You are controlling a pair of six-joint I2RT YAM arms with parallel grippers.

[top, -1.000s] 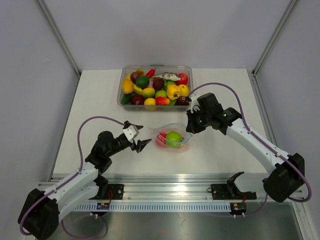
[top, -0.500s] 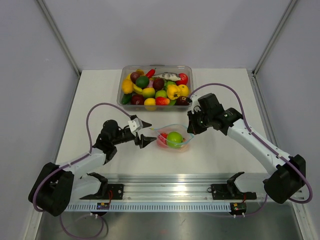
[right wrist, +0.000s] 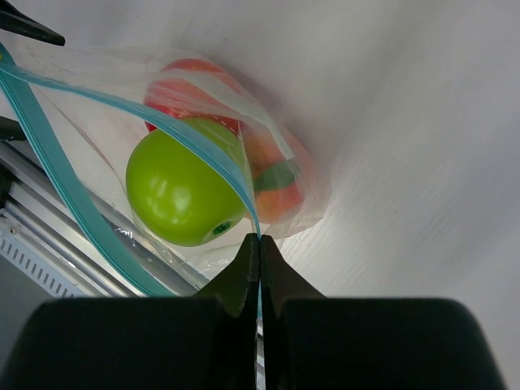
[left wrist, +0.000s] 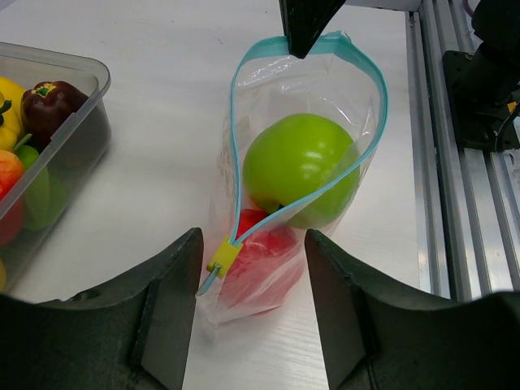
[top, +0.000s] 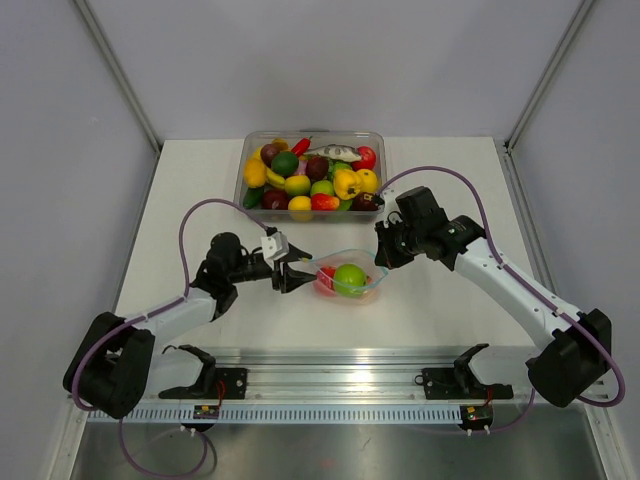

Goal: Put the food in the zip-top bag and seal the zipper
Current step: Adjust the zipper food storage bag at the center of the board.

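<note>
Bag mouth: zip-top bag [left wrist: 313, 89] agape, teal zipper [left wrist: 236, 146] bowed wide. Opening largely taken up by green apple [left wrist: 299, 179], with red fruit [left wrist: 264, 256] beneath it.
Far end of mouth: occupied by right gripper [top: 383, 256], clamped on the strip.
Near end: flanked by left gripper [left wrist: 253, 244], spread apart, yellow slider [left wrist: 223, 257] in the gap.
Rear: clear tub [left wrist: 81, 67] heaped with toy food, near the bag. Narrow bare lane of table [top: 180, 190] between them.
Left and right flanks: bare tabletop beyond each arm, passable.
Front: metal rail [top: 340, 375] along the table's near edge.
</note>
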